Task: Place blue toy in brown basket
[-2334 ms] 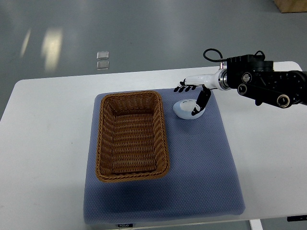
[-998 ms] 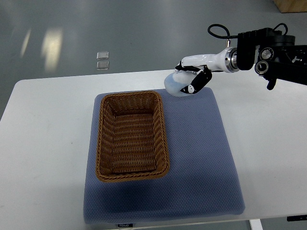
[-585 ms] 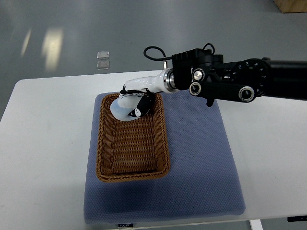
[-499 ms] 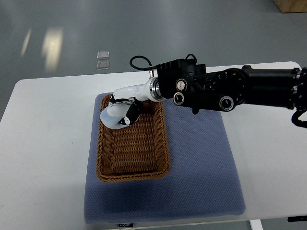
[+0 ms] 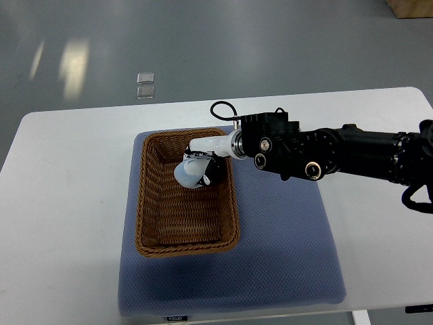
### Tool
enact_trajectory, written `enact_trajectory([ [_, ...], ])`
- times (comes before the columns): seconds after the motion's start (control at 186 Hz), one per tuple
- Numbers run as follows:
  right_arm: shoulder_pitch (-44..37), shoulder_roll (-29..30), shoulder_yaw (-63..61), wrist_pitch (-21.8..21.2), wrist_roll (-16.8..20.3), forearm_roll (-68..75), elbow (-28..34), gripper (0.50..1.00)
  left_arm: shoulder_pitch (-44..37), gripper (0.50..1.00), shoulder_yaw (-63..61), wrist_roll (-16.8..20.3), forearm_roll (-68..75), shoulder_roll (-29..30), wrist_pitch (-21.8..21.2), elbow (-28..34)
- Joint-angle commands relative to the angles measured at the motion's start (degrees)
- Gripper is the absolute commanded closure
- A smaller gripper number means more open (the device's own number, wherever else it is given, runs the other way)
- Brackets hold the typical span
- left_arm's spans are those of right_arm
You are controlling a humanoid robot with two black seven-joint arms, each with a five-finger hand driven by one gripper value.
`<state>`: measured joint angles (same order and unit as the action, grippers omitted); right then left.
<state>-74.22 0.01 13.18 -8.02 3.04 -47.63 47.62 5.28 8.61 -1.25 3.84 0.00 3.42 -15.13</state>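
The right hand (image 5: 200, 167) is reaching in from the right side over the basket, its fingers curling around the blue toy (image 5: 189, 172) and holding it. The toy is sitting in the hand's grip, bulging out toward the hand's left and slightly nearer the camera than the white wrist, so the hand is covering its right half and only the pale rounded left side is showing. How the toy's long axis is lying cannot be told, since it is reading as a rounded lump under the fingers.

Directly beneath the hand and toy, the brown basket (image 5: 148, 203) is lying with its long axis running away from the robot; the hand is hanging over its far right part, inside the line of the right rim. The open woven floor is stretching out to the hand's left and toward the robot. Whether the toy is touching the floor cannot be told from above. In my judgement the coming release is depending on this: the toy is already lying above the basket's inside, so opening the fingers should be dropping it in.

Under the basket, the blue mat (image 5: 284, 244) is covering the white table (image 5: 61, 203). The left hand is not showing.
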Motion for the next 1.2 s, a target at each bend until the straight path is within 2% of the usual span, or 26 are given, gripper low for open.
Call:
enact_trajectory([
  [0.0, 0.5, 0.0, -0.2, 0.0, -0.4, 0.1, -0.1, 0.709, 0.0, 0.500, 0.0, 0.0, 0.0, 0.0, 0.0, 0.0],
  [0.086, 0.7, 0.0, -0.5, 0.0, -0.4, 0.2, -0.1, 0.638, 0.0, 0.500, 0.0, 0.0, 0.0, 0.0, 0.0, -0.1],
  [0.215, 0.0, 0.0, -2.5, -0.1, -0.4, 1.0, -0.1, 0.607, 0.1, 0.500, 0.1, 0.0, 0.0, 0.0, 0.0, 0.0],
  [0.472, -3.4, 0.0, -13.8, -1.0, -0.5, 5.3, 0.5, 0.603, 0.0, 0.500, 0.1, 0.0, -0.1, 0.0, 0.0, 0.1],
  [0.644, -2.0, -6.8, -24.5, -0.9, -0.7, 12.3, 0.6, 0.603, 0.0, 0.500, 0.1, 0.0, 0.0, 0.0, 0.0, 0.0],
  [0.778, 6.6, -11.1, -39.0, -0.9, -2.2, 18.5, 0.6, 0.603, 0.1, 0.500, 0.2, 0.0, -0.1, 0.0, 0.0, -0.1],
  [0.858, 12.3, -11.7, -48.1, -0.9, -3.8, 21.4, 0.5, 0.603, 0.1, 0.500, 0.2, 0.0, 0.0, 0.0, -0.1, 0.0],
  [0.976, 23.2, -10.9, -62.1, -0.9, -8.8, 26.3, 0.5, 0.603, 0.0, 0.500, 0.2, 0.0, 0.0, 0.0, -0.1, -0.1],
  [1.196, 34.9, -6.9, -74.4, -0.9, -13.2, 34.8, -0.1, 0.603, 0.0, 0.500, 0.1, 0.0, -0.1, 0.0, -0.1, -0.2],
])
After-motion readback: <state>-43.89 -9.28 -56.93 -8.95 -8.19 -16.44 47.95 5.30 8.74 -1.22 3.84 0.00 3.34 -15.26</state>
